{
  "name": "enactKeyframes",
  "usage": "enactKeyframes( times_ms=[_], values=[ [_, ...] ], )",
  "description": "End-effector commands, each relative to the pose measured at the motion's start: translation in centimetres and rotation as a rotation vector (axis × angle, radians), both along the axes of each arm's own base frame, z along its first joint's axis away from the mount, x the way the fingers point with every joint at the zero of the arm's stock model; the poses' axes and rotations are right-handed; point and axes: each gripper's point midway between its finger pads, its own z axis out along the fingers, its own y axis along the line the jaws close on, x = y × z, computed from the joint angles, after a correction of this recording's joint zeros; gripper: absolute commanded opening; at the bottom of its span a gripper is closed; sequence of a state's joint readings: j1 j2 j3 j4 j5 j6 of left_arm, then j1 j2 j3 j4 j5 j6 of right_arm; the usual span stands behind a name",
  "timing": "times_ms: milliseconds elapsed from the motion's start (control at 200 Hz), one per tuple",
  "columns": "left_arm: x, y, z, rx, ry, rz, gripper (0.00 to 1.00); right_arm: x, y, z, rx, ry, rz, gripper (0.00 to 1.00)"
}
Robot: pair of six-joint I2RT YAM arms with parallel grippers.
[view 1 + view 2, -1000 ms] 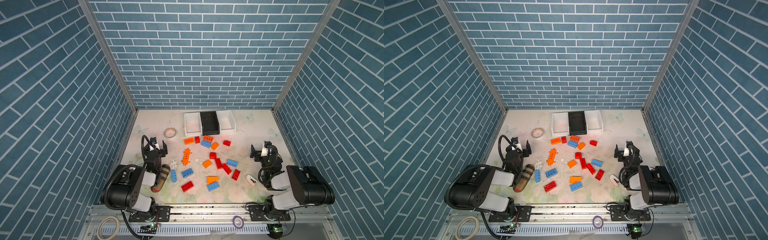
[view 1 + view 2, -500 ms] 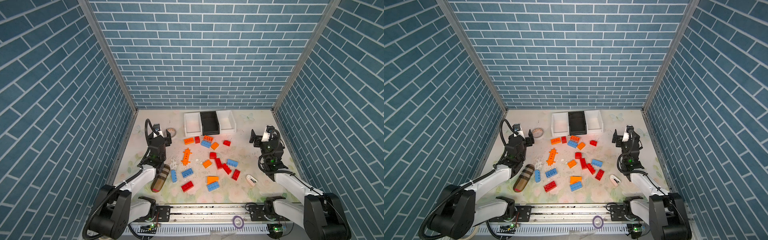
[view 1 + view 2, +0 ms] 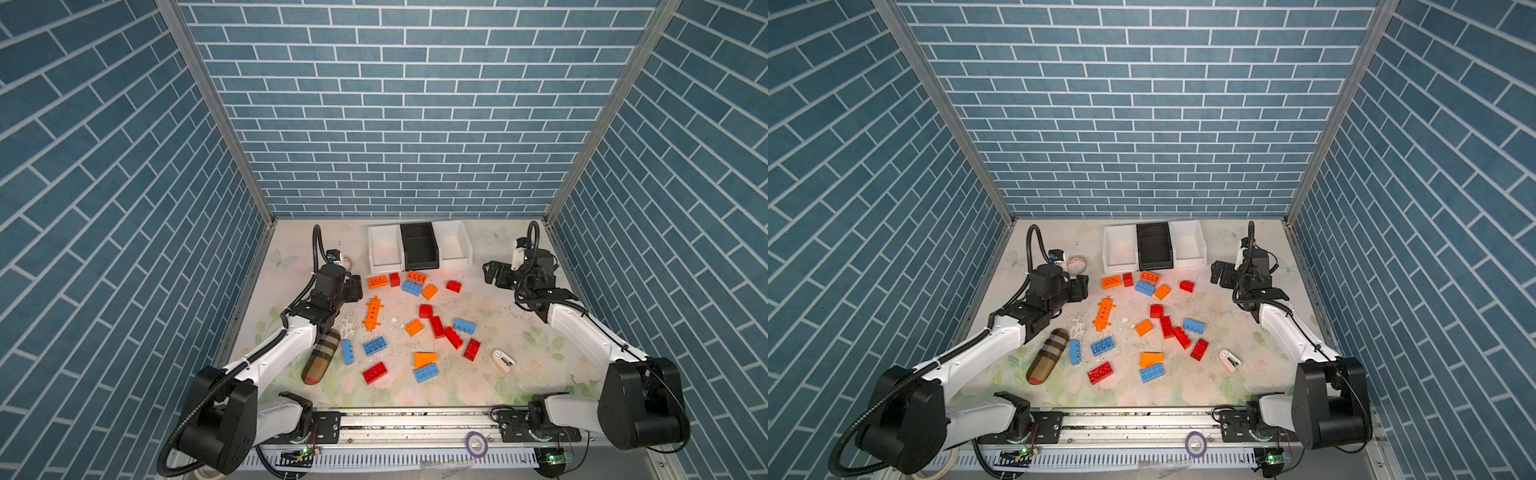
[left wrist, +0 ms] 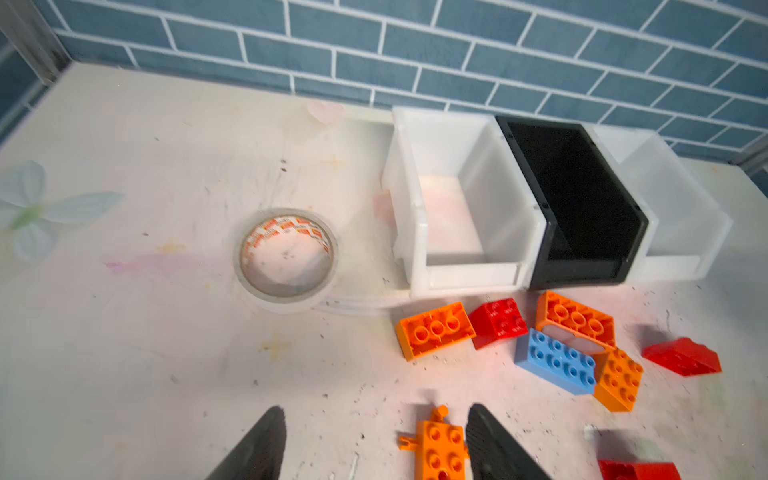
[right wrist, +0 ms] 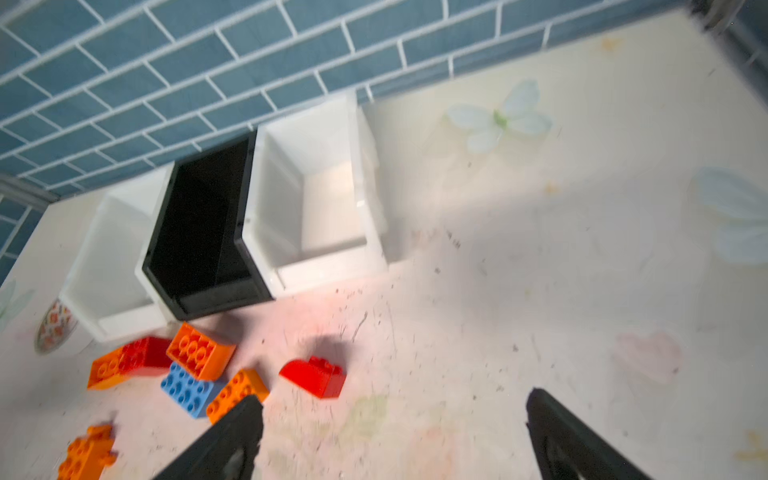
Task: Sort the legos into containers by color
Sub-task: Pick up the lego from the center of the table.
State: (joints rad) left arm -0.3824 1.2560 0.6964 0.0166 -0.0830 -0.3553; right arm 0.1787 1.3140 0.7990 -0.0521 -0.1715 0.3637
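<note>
left gripper jaws apart, empty, above far end of long spiky orange piece on table; its long axis runs along the gripper's reach, off-centre toward one jaw. left arm nearer. right gripper wide apart, empty.

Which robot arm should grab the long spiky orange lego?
Probably the left: the left gripper hangs open close to the long spiky orange lego, its end showing between the jaws. The right gripper is open too, but far off across the table.
</note>
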Motion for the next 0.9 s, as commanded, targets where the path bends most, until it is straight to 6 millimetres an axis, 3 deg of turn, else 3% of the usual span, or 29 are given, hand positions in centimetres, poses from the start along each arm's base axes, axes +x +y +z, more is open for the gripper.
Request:
enactKeyframes(
  times_ms=[0,160,265,590,895],
  values=[
    [-1.7,-2.0,-2.8,0.020,0.149,-0.068,0.69,-1.8,2.1,-1.8,0.111,0.125,0.074,0.99],
    [-2.7,-4.4,-5.3,0.101,0.236,-0.150,0.69,-2.7,3.9,-1.8,0.186,0.153,0.162,0.94],
    [-3.2,-5.3,-6.6,0.104,0.277,-0.180,0.62,-3.4,4.4,-1.7,0.177,0.146,0.191,0.91],
    [-3.4,-5.8,-9.5,0.113,0.361,-0.175,0.53,-4.3,4.0,-0.1,0.095,0.067,0.185,0.88],
    [-3.5,-5.8,-11.0,0.163,0.408,-0.160,0.51,-4.7,4.1,-0.5,0.082,0.076,0.189,0.87]
  ],
)
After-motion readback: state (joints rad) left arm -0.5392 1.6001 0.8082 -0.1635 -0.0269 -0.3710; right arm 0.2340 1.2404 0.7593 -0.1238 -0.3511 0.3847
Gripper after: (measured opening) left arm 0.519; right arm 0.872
